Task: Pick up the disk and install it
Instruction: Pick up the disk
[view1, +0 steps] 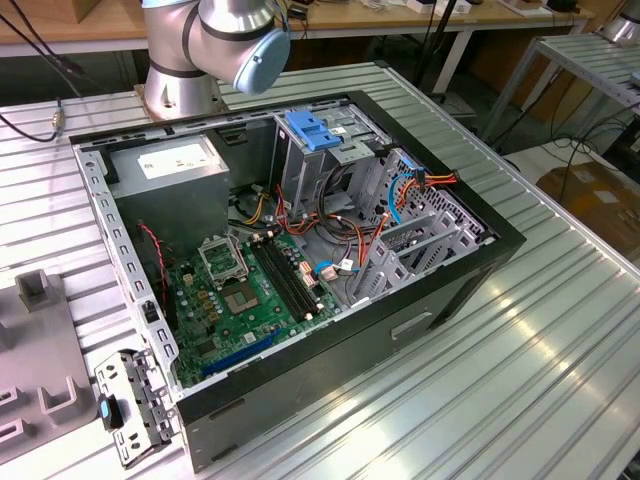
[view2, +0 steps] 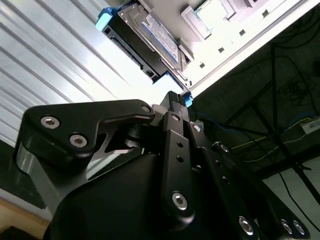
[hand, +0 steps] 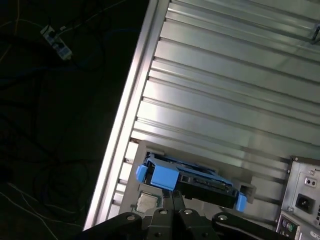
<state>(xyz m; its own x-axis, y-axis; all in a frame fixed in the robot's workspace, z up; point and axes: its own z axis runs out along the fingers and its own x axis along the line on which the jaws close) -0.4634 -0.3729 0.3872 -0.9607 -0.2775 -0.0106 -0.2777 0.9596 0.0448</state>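
First wrist view: gripper just beside disk, at its blue end; disk sits in grey holder on ribbed tabletop; jaws shut.

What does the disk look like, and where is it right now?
The disk is a flat metal box with dark sides and bright blue plastic rails at its ends. In the second wrist view, its silver-grey face carries a white-and-blue label. It lies flat in a grey holder on the ridged metal table, near the table's edge. The end effector is right beside it; I cannot tell whether they touch.
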